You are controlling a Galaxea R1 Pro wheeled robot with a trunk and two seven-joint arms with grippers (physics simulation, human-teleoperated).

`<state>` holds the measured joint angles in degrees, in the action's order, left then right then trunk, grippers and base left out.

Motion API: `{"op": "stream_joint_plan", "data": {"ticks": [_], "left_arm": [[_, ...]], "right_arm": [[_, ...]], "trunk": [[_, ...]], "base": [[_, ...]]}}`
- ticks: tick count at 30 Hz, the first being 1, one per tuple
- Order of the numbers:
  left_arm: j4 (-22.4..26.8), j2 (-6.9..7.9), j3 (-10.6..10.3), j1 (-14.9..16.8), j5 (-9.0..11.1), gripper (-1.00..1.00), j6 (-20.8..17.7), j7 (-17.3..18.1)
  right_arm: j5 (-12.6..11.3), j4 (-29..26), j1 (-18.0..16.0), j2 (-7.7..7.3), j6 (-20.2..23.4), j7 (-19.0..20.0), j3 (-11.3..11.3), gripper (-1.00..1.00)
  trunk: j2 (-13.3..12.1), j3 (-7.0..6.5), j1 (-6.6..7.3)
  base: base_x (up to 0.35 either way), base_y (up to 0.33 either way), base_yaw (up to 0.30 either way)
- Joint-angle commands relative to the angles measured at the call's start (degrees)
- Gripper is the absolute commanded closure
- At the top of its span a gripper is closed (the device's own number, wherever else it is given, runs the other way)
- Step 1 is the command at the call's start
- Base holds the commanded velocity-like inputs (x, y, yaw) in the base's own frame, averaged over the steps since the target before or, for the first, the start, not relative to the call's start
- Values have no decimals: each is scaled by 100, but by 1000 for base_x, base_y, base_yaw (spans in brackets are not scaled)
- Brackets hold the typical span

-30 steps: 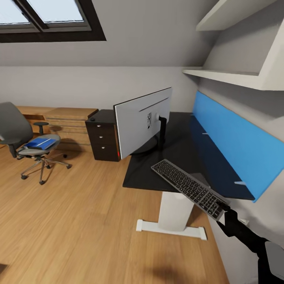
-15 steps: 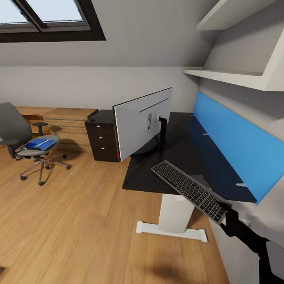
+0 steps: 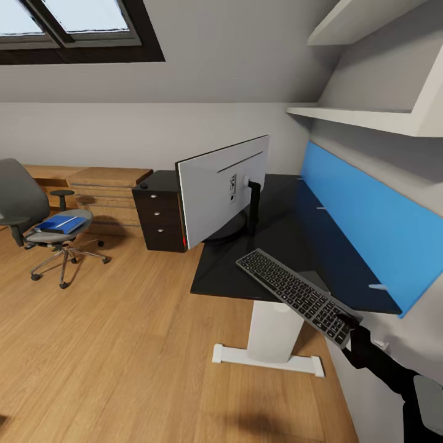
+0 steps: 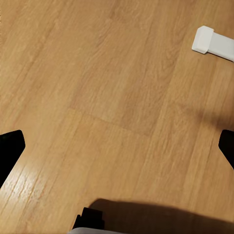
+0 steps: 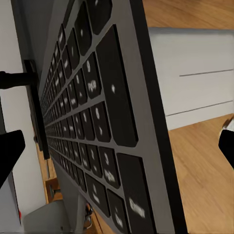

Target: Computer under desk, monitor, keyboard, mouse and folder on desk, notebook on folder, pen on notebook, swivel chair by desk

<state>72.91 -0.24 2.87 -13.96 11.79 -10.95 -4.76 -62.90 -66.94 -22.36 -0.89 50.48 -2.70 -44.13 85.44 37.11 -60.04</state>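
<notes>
Keyboard (image 3: 294,294) resting at the desk's (image 3: 246,277) near edge.
My right gripper (image 3: 352,325) stood open around its near end, far end on the desk, monitor (image 3: 223,189) beyond; it seemed light, stiff, best held mid-length. My left gripper (image 4: 117,146) hung spread above floor.

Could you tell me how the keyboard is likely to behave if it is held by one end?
The keyboard is probably stiff: it juts straight over the desk's edge without sagging. Slim and flat, it looks light. Held at one end, it could pivot or slip over the desk.
</notes>
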Motion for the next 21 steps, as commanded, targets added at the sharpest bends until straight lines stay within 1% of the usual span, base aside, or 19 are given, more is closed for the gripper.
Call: {"op": "stream_joint_plan", "data": {"ticks": [1, 2, 7, 15, 16, 21], "left_arm": [[13, -3, 2, -1, 60, -100, -33, -22], [13, -3, 2, -1, 60, -100, -35, -25], [12, -3, 8, -1, 65, -100, -38, -32], [12, -3, 11, -1, 66, -100, -39, -32], [12, -3, 11, -1, 64, -100, -39, -30], [12, -3, 11, -1, 61, -100, -39, -26]], "right_arm": [[-35, -3, -5, 1, 29, -28, 6, -100], [-36, -3, -5, 1, 30, -28, 23, -100], [-38, -3, -5, 1, 31, -28, 76, -100], [-38, -3, -5, 6, 33, -28, 100, -100], [-38, -3, -5, 4, 36, -25, 122, 100], [-38, -3, -5, 7, 40, -13, 303, 100]], "trunk": [[44, 23, -23], [84, 41, -45], [84, 41, -45], [84, 41, -45], [84, 41, -45], [84, 41, -45]], "base": [[0, 0, 0], [0, 0, 0], [0, 0, 0], [0, 0, 0], [0, 0, 0], [0, 0, 0]]}}
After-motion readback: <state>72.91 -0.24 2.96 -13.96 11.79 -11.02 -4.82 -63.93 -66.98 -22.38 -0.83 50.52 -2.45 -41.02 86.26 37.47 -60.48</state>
